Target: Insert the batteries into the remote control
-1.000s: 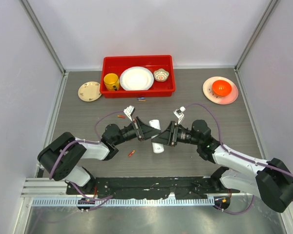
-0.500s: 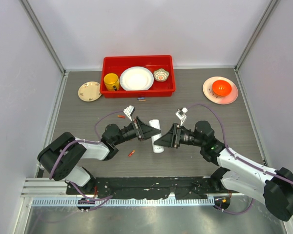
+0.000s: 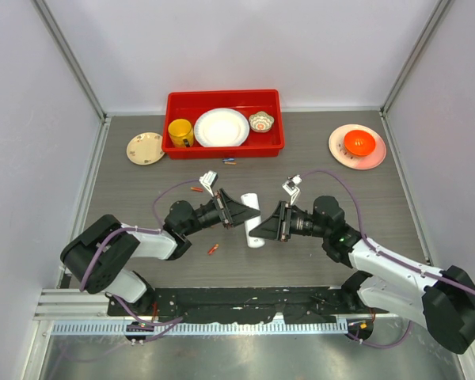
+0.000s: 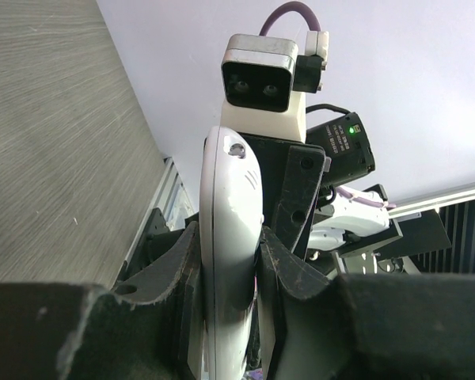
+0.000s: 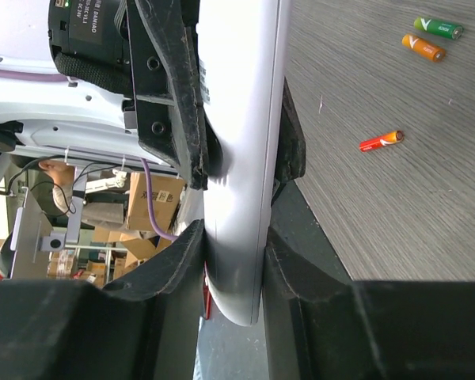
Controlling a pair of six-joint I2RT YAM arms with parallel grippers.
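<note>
The white remote control [image 3: 256, 239] is held up off the table between both grippers. My left gripper [image 3: 247, 212] is shut on it from the left, and the right gripper [image 3: 259, 229] is shut on it from the right. In the left wrist view the remote [image 4: 231, 190] stands edge-on between the fingers [image 4: 279, 265]. In the right wrist view it [image 5: 245, 119] fills the jaws. Loose batteries lie on the table: a red one [image 3: 212, 248], an orange one [image 3: 196, 190] and a small group [image 3: 229, 161] by the tray. The right wrist view shows red [image 5: 380, 141], orange [image 5: 423, 47] and green [image 5: 438, 28] batteries.
A red tray [image 3: 222, 150] at the back holds a yellow mug [image 3: 180, 131], a white plate [image 3: 221, 127] and a small bowl [image 3: 261, 121]. A beige saucer [image 3: 146, 147] lies to its left. A pink plate with an orange bowl [image 3: 358, 142] is at back right.
The right arm has shifted slightly and its elbow has settled lower. The remote stays gripped between both grippers in about the same place. The left arm has barely moved.
</note>
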